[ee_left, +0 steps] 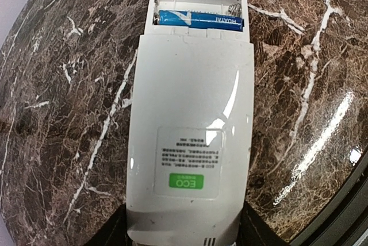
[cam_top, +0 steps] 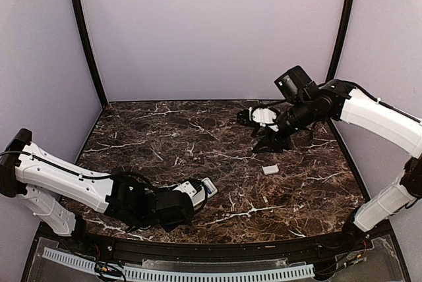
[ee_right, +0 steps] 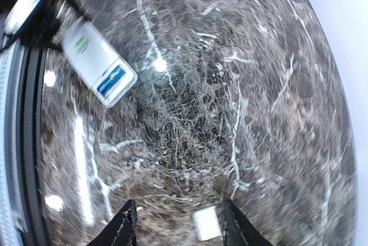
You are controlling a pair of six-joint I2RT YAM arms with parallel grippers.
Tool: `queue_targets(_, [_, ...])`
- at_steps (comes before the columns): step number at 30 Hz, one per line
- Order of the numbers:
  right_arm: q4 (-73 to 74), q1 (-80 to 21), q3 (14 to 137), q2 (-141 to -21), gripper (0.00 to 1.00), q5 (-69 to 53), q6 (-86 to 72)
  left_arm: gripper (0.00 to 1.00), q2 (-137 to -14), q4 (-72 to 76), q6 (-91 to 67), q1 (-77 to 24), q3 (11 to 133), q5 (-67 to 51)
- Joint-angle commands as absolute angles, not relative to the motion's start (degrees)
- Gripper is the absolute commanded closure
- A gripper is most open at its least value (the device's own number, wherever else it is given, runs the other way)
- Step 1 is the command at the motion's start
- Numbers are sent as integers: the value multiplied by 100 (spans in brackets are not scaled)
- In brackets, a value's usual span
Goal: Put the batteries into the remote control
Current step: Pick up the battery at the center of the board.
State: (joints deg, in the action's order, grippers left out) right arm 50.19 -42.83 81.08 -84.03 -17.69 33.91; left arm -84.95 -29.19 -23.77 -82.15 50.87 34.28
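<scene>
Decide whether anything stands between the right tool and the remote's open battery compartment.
Nothing visible does. Only bare table lies between the right tool and the remote control, whose compartment faces up, uncovered. The small white cover plate lies flat on the table beneath the right tool, away from the compartment.

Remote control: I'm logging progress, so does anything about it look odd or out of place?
The remote control has its compartment open: one battery seated, the slot beside it empty. Its cover plate lies apart on the table.
</scene>
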Motion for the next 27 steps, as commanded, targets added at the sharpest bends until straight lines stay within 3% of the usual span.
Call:
queue_targets(1, [4558,-4337,7047,-8158,51,-1973,7591,100,-8210,-2672,-3129,-8227,4761,3024])
queue_targets(12, [4119,-4595,5734,-8610,52,-777,11186,100,-8199,-2471,-3280,-8227,4314,3001])
queue_targets(27, [4051,-4731,5480,-9107,51,-836,12331,100,-8175,-2079,-2939,-8227,4153,2976])
